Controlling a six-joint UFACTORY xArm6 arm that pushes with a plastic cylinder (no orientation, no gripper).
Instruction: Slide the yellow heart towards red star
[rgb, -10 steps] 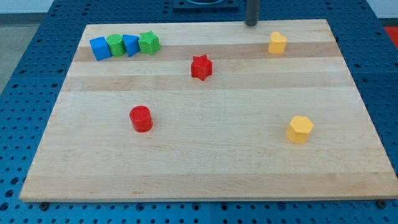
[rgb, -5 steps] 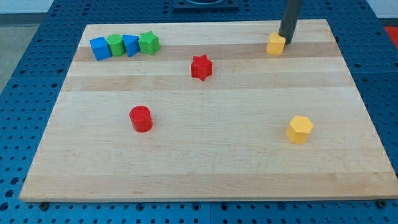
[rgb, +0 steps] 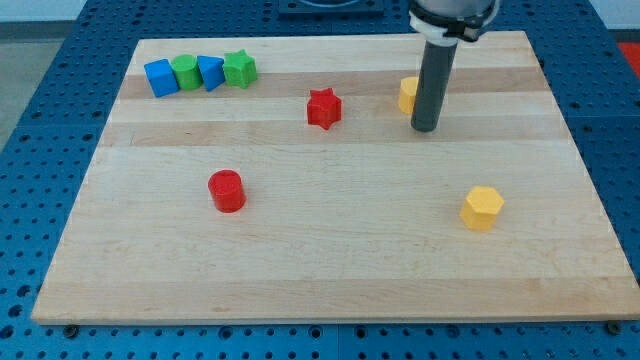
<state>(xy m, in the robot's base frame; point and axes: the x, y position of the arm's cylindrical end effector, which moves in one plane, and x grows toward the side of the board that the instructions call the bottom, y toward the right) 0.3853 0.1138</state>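
A pale wooden surface lies on a blue perforated bench, seen from one long side. There is no gripper here, so nothing is open or clamped — the arm ends in a straight dark rod, and my tip rests on the board a little right of centre, in the upper half.

The yellow heart sits just beside the rod at about ten o'clock from my tip, half hidden behind it; only its left part shows, so the heart shape cannot be confirmed from this angle, and I cannot tell whether rod and block touch. The red star lies near, at nine o'clock from the heart, with bare wood between them. The rod stands on the heart's right, the side away from the star, which is likely where it must be to shove the block leftward.

Other blocks are well apart from this pair. A red cylinder sits at about seven o'clock from the star. A yellow hexagon lies at about five o'clock from my tip. In the top left corner, four blocks touch in a row — blue cube, green cylinder, a second blue block, green star.
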